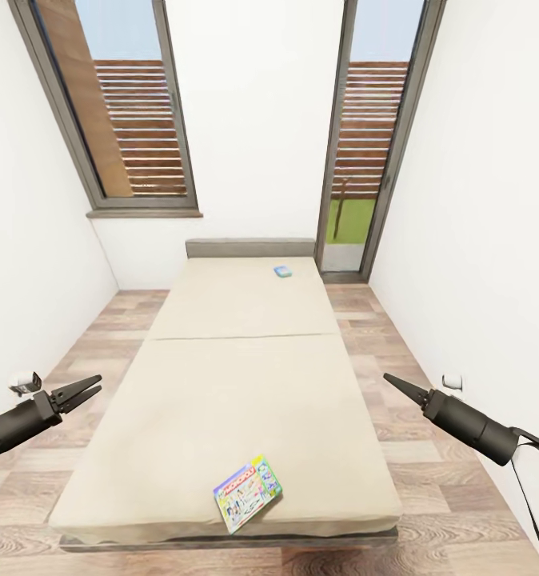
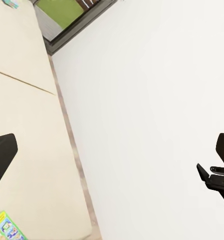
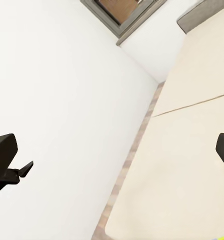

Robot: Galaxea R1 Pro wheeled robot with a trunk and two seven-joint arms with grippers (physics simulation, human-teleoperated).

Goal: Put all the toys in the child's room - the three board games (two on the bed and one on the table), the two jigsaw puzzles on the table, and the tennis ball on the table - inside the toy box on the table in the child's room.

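— Where are the board games?
— On the bed (image 1: pixel 221 384): the green-bordered one (image 1: pixel 248 492) at its near edge, the small blue one (image 1: pixel 282 271) far off by the headboard.
— Your fingers?
— My left gripper (image 1: pixel 84 390) is spread, empty; my right gripper (image 1: pixel 396 384) is spread too, empty.

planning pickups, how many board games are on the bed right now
2: a green-bordered one near the foot edge of the bed, and a small blue one by the headboard.

Plain beige bed (image 1: pixel 237 384); 1 green-bordered, multicoloured board game (image 1: pixel 247 492), 1 small blue one (image 1: pixel 282 271); wood-plank floor (image 1: pixel 437 496), white walls (image 1: pixel 493 200).
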